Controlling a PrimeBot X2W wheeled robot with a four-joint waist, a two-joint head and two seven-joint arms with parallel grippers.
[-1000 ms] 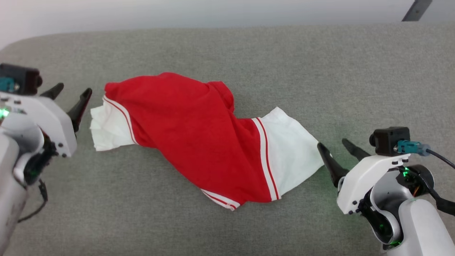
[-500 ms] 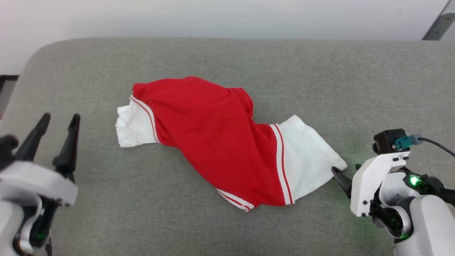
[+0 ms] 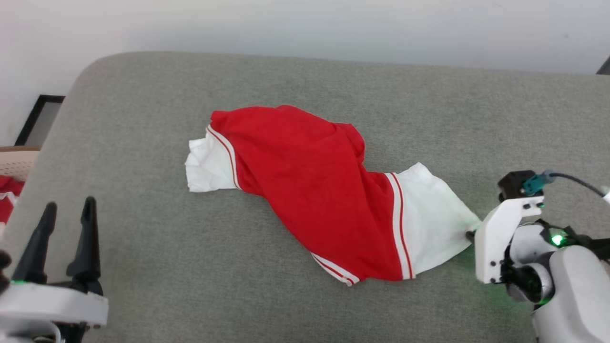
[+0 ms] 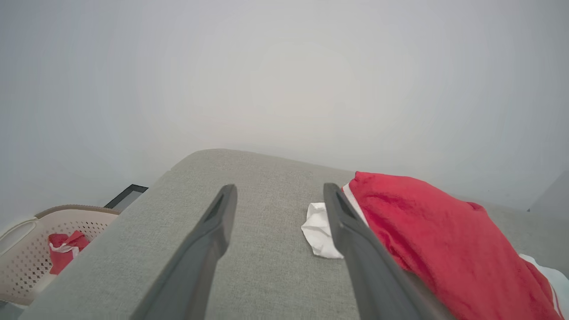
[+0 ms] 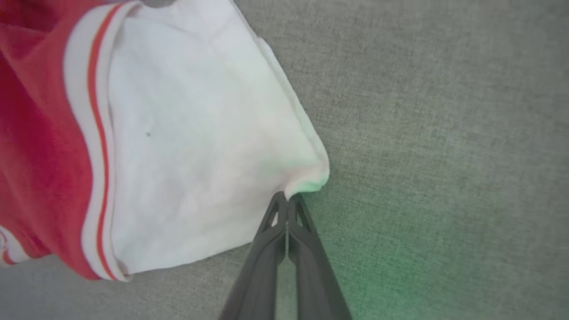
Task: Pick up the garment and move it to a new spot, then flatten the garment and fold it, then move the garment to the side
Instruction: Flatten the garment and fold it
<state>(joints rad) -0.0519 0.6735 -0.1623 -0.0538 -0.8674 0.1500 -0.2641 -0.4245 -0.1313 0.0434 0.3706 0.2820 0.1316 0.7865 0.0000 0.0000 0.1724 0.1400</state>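
The garment [image 3: 314, 186], a red jersey with white sleeves and red-white striped trim, lies crumpled across the grey cushion [image 3: 190, 267]. Its lettering is hidden. My right gripper [image 3: 470, 234] is at the outer corner of the right white sleeve. In the right wrist view the right gripper [image 5: 287, 198] has its fingers pressed together, pinching that corner of the garment [image 5: 186, 133], which bunches at the tips. My left gripper [image 3: 66, 209] stands open at the lower left, well clear of the left sleeve. In the left wrist view the left gripper [image 4: 278, 189] points past the garment [image 4: 422, 231].
A pale perforated laundry basket [image 4: 26, 249] holding red cloth sits off the cushion's left end, its rim also seen in the head view [image 3: 14, 164]. A dark frame [image 3: 40, 119] lies on the floor behind it. A white wall backs the cushion.
The head camera has shifted. My right gripper has reached the white sleeve's corner and shut on it. My left gripper has drawn back from the left sleeve toward the near left, still open.
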